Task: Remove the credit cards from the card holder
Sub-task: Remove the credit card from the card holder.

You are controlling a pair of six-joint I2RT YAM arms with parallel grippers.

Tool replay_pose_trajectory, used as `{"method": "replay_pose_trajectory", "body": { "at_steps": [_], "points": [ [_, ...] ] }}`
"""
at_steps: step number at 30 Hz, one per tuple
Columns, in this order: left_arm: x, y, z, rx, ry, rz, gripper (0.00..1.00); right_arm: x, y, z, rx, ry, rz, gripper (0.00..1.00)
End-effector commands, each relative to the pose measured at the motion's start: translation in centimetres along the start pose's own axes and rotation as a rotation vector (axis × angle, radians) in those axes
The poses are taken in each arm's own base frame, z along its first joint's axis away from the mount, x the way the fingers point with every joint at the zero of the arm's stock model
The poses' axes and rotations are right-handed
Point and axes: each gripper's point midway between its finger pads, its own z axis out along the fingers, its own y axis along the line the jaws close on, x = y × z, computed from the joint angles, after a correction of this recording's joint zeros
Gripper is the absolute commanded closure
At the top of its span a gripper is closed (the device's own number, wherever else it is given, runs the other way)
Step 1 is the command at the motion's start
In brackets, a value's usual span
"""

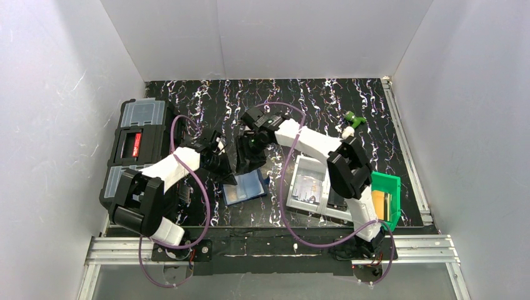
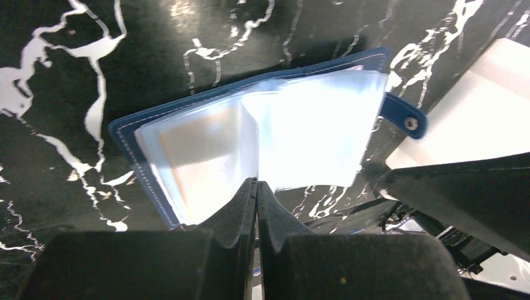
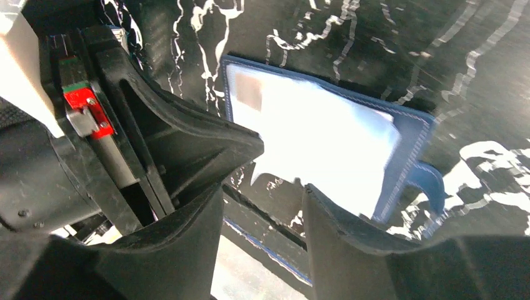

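Two grippers crowd the card holder's [image 2: 262,125] far edge. The left gripper [image 2: 256,190] is pinched shut, perhaps nipping a sleeve [image 2: 206,156]; the right gripper [image 3: 262,197] gapes, empty.

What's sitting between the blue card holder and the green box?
A white tray. The top view shows it on the table between the card holder and the green box.
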Motion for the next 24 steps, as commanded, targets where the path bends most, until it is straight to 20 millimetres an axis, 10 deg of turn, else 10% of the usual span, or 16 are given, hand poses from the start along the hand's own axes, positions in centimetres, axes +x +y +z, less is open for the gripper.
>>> {"method": "replay_pose_trajectory", "body": {
  "at_steps": [1, 14, 24],
  "points": [
    [-1.0, -3.3, -1.8, 0.096, -0.058, 0.052, 1.0, -0.9, -1.4, -3.4, 0.034, -0.078, 0.012, 0.42],
    [-1.4, -7.0, 1.8, 0.13, 0.003, 0.107, 0.99, 0.0, -5.9, -6.7, 0.111, -0.155, 0.076, 0.38],
    [-2.2, -8.0, 1.7, 0.14, -0.02, 0.143, 0.56, 0.5, -6.1, -6.9, 0.11, -0.157, 0.076, 0.38]
  ]
}}
